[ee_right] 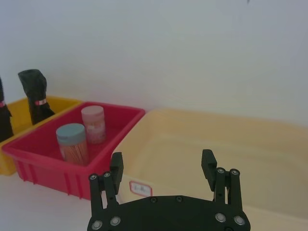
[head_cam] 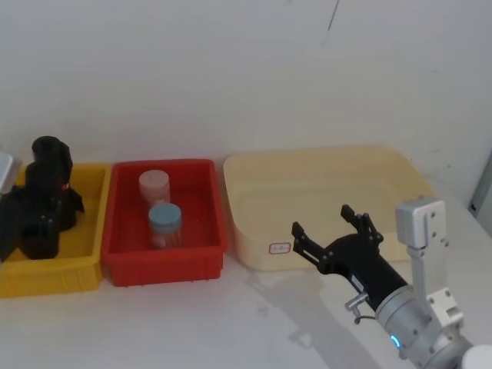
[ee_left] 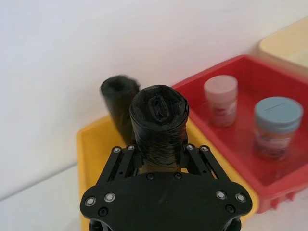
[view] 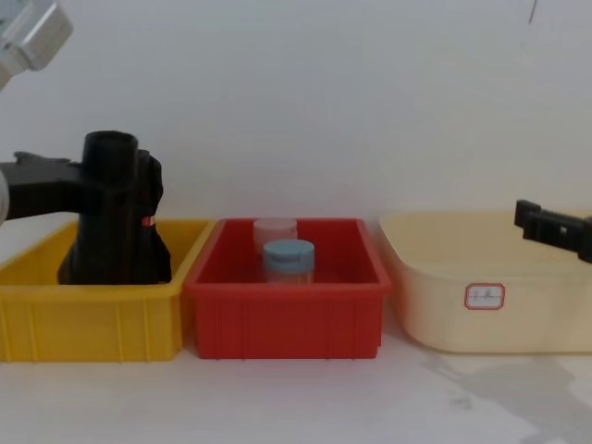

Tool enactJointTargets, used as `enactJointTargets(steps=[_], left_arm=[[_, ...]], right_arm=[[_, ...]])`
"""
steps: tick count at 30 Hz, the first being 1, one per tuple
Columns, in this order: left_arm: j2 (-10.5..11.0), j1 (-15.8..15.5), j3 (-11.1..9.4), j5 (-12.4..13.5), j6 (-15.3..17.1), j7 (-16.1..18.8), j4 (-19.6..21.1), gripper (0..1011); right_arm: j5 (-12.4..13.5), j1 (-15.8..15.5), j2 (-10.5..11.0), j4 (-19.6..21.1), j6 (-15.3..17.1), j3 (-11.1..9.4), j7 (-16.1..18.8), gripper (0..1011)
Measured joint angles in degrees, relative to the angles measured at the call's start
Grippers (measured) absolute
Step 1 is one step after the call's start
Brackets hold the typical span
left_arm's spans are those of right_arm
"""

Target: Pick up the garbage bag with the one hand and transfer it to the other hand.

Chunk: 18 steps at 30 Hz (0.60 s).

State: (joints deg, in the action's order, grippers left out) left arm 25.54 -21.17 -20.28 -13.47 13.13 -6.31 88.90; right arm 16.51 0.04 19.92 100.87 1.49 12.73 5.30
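Note:
The garbage bag (ee_left: pixel 159 120), a smooth black roll, stands upright in the yellow bin (head_cam: pixel 84 231). My left gripper (ee_left: pixel 161 151) is shut on it, one finger on each side of the roll. From the head the bag (head_cam: pixel 40 238) shows low at the far left with the left gripper (head_cam: pixel 23 219) reaching in beside it. In the chest view the bag (view: pixel 111 250) rises above the bin's rim. My right gripper (head_cam: pixel 321 221) hangs open over the front of the cream tub (head_cam: pixel 254 254) with nothing in it, far to the right of the bag.
A second black roll with a red mark (head_cam: pixel 52 165) stands just behind the bag in the yellow bin. The red bin (head_cam: pixel 211 223) between the yellow bin and the cream tub holds a pink-lidded jar (head_cam: pixel 154 184) and a blue-lidded jar (head_cam: pixel 164 223). A white wall rises close behind.

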Motion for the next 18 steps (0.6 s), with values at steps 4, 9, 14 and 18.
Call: enactJointTargets(steps=[4, 9, 14, 18], left_arm=[[0.1, -0.1, -0.5, 0.1, 0.0, -1.3, 1.1, 370], [-0.4, -1.0, -1.2, -0.4, 0.0, -3.6, 2.5, 370], [-1.6, -2.8, -2.1, -1.2, -0.1, -6.0, 3.1, 370], [-2.7, -4.5, -2.9, -1.4, -0.1, -7.3, 3.1, 370]], right_arm=[[0.0, 1.3, 0.9, -0.5, -0.4, -0.1, 1.7, 1001], [0.0, 4.0, 2.3, -1.4, -0.3, -0.2, 4.3, 1001], [-0.1, 7.5, 4.1, -2.6, 0.4, -0.1, 7.7, 1001], [0.0, 9.7, 5.2, -3.4, 1.1, 0.1, 10.3, 1001]])
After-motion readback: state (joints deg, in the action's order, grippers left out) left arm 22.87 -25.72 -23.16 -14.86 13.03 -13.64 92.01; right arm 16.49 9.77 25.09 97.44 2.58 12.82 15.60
